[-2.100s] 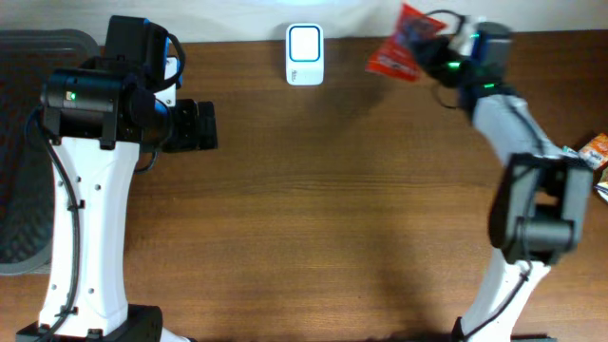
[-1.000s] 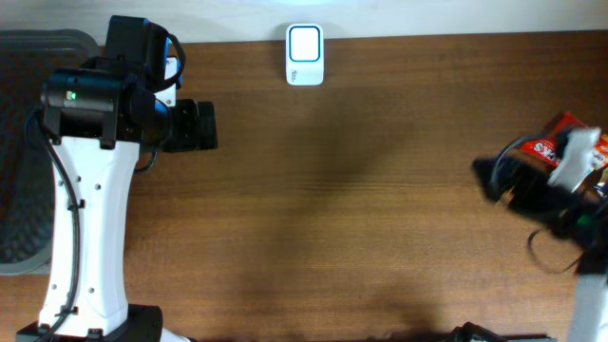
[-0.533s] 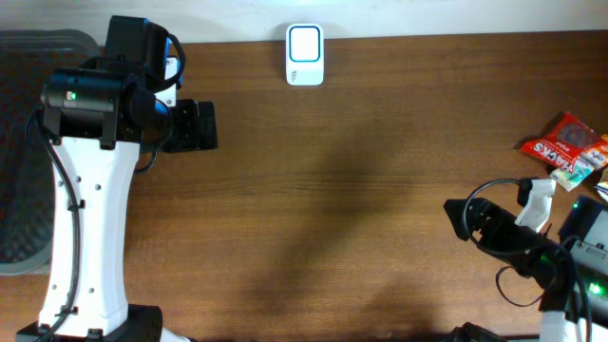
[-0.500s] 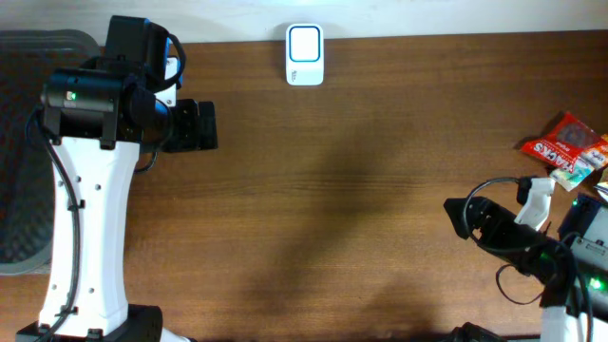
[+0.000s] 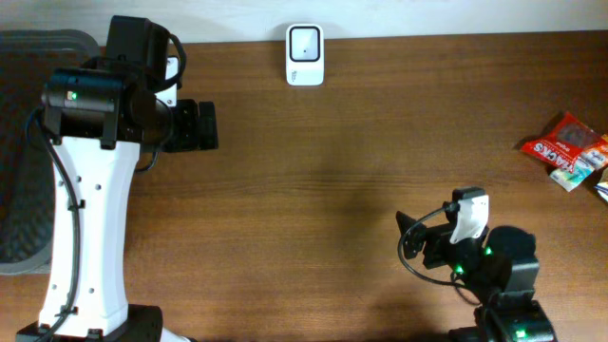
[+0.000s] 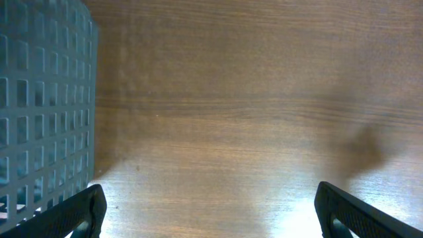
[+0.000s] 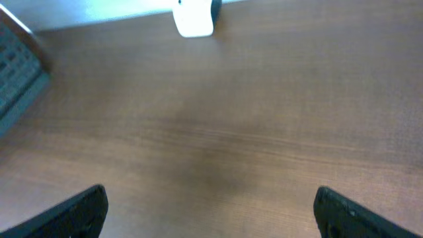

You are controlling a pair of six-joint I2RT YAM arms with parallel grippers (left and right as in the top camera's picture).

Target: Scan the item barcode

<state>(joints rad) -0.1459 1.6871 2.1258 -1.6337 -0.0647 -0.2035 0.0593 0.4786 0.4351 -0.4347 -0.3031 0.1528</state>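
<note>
Lying at the bench's (image 5: 380,142) right edge, the red packet (image 5: 560,141) sits well behind the nearer right tool (image 5: 407,245), which stands open, empty, facing away.

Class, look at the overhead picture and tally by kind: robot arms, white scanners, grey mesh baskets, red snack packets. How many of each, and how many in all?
Robot arms: 2
White scanner: 1
Grey mesh basket: 1
Red snack packet: 1
Total: 5
</note>
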